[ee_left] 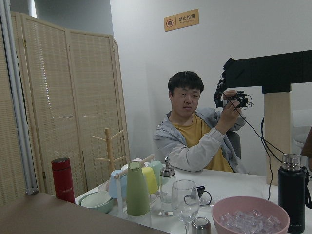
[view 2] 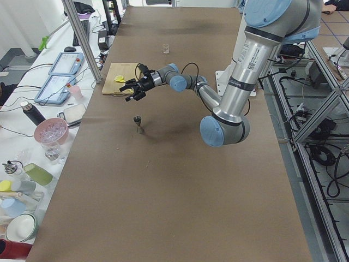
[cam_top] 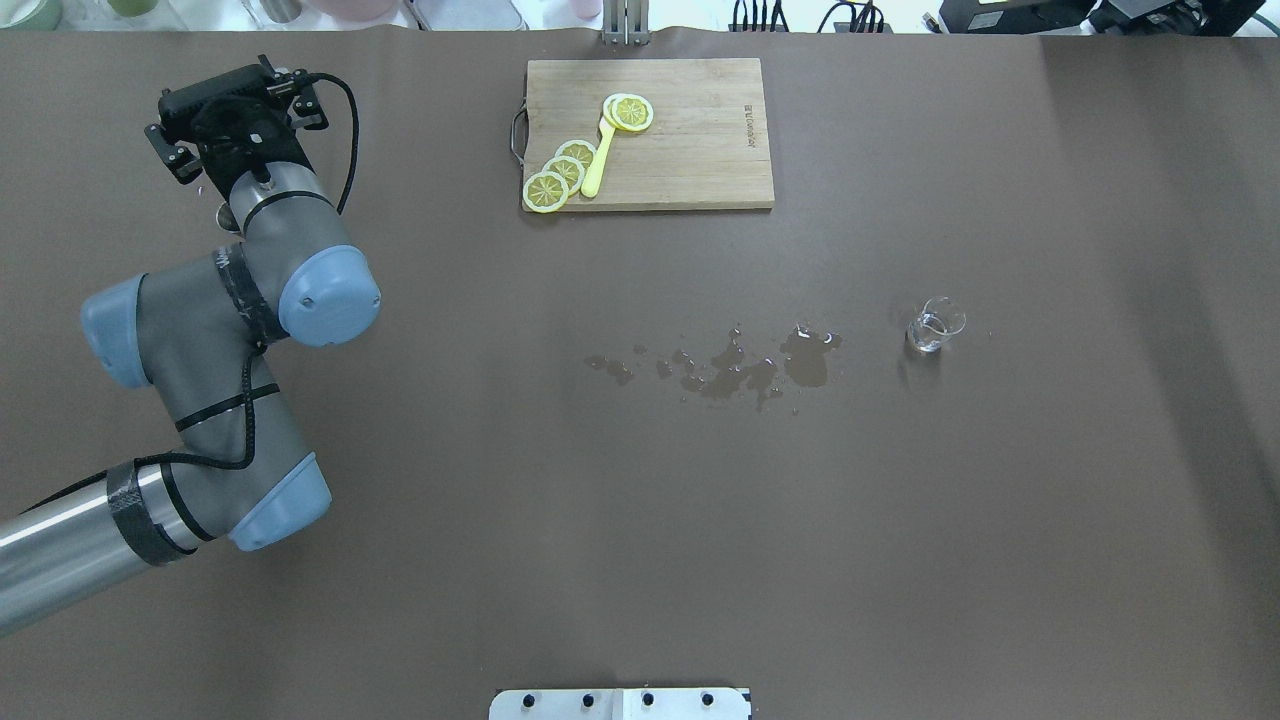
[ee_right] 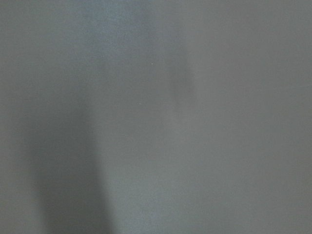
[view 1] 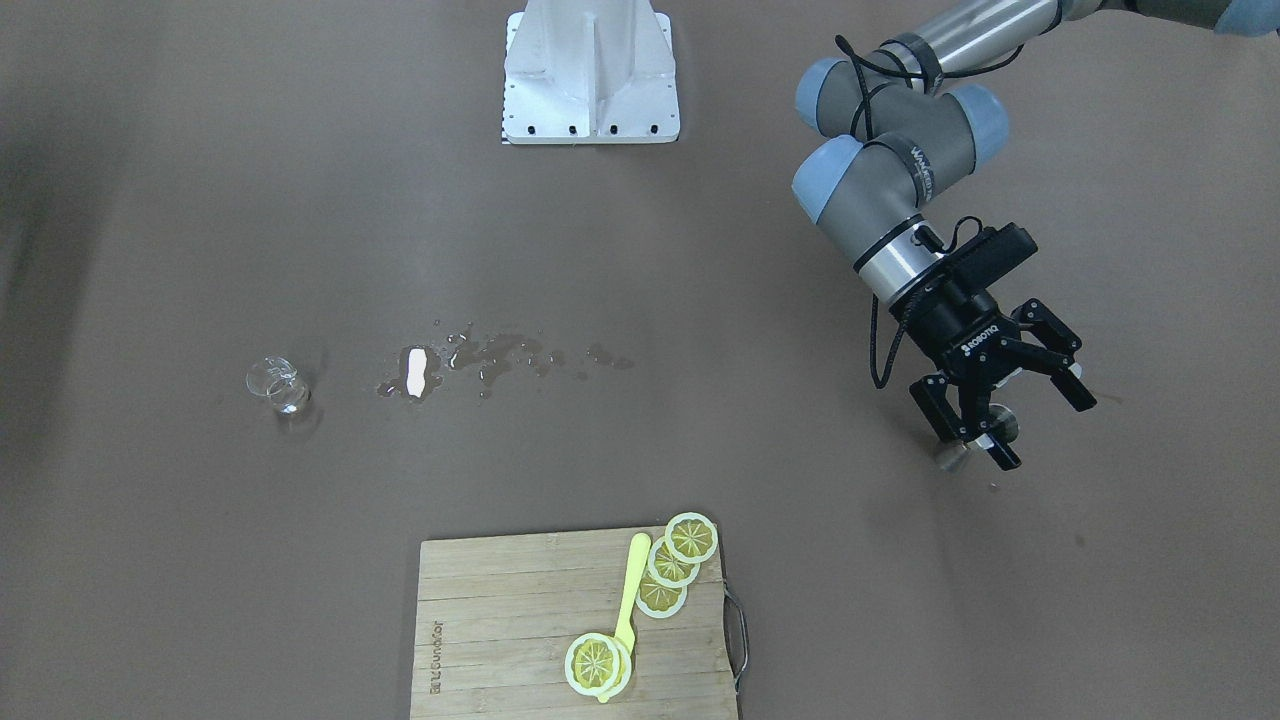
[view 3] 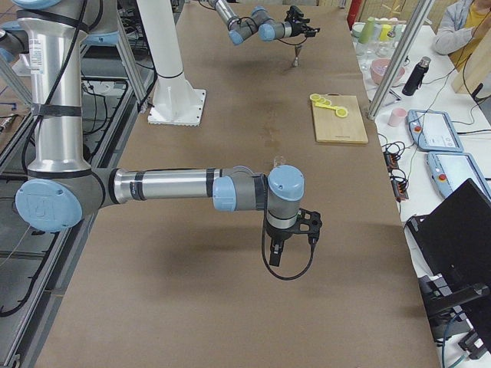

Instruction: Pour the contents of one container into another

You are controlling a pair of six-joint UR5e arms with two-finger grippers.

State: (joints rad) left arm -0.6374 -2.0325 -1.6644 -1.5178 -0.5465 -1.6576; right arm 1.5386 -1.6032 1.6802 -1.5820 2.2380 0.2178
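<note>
A small metal jigger (view 2: 138,123) stands upright on the brown table near its left end, partly behind one finger in the front view (view 1: 962,450). My left gripper (view 1: 1045,432) hovers over and just beyond the jigger, open, with nothing between its fingers. A small clear glass cup (view 1: 275,385) stands far off on the other side of the table (cam_top: 935,325). My right gripper (view 3: 295,230) shows only in the right side view, low over bare table, and it is open. The right wrist view shows only blurred table surface.
A liquid spill (view 1: 480,360) spreads across the table's middle, beside the glass cup. A wooden cutting board (view 1: 500,640) with lemon slices and a yellow knife lies at the operators' edge. The robot's white base (view 1: 590,75) sits at the other edge. Bottles and bowls stand on a side table (view 2: 49,136).
</note>
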